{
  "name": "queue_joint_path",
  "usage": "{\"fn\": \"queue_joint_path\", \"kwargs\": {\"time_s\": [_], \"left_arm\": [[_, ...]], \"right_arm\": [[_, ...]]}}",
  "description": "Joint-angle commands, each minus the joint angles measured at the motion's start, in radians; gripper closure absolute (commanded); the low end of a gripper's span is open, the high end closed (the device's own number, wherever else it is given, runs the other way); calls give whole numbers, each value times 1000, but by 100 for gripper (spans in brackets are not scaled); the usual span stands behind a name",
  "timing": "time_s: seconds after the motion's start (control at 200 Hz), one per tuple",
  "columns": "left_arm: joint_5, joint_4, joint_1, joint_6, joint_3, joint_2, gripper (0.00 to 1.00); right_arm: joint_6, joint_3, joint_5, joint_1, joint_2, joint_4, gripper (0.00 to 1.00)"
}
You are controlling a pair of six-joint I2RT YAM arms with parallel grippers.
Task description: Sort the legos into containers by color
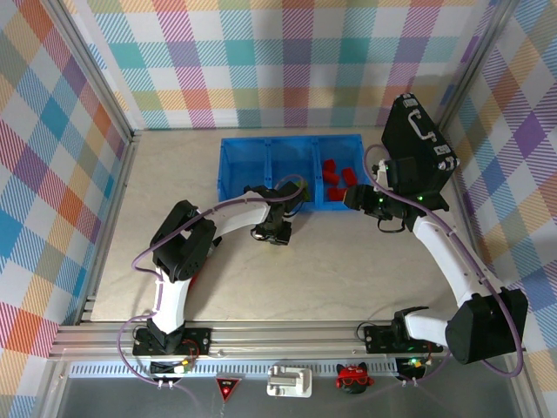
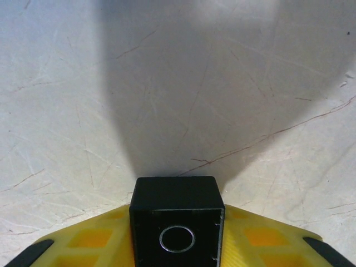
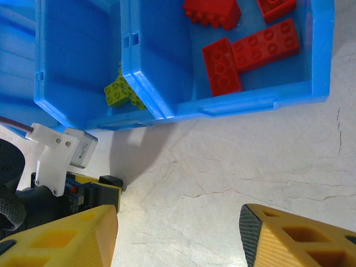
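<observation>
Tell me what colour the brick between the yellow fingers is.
The brick is black, clearest in the left wrist view.

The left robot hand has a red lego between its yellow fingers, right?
Not quite. The lego between the yellow fingers of the left gripper is black, not red, as the left wrist view shows. The red legos lie in a blue bin in the right wrist view.
</observation>
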Motion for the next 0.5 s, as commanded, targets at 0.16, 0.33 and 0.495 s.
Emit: {"fn": "queue_joint_path", "kwargs": {"time_s": [0.16, 0.33, 0.495], "left_arm": [[-38, -50, -5, 18, 21, -49, 66], [-48, -93, 11, 32, 45, -90, 66], [-67, -132, 52, 45, 71, -155, 66]], "right_arm": [[-17, 18, -11, 0, 1, 3, 39], [-16, 24, -10, 1, 0, 0, 38], [-17, 20, -4, 0, -11, 0, 39]]}}
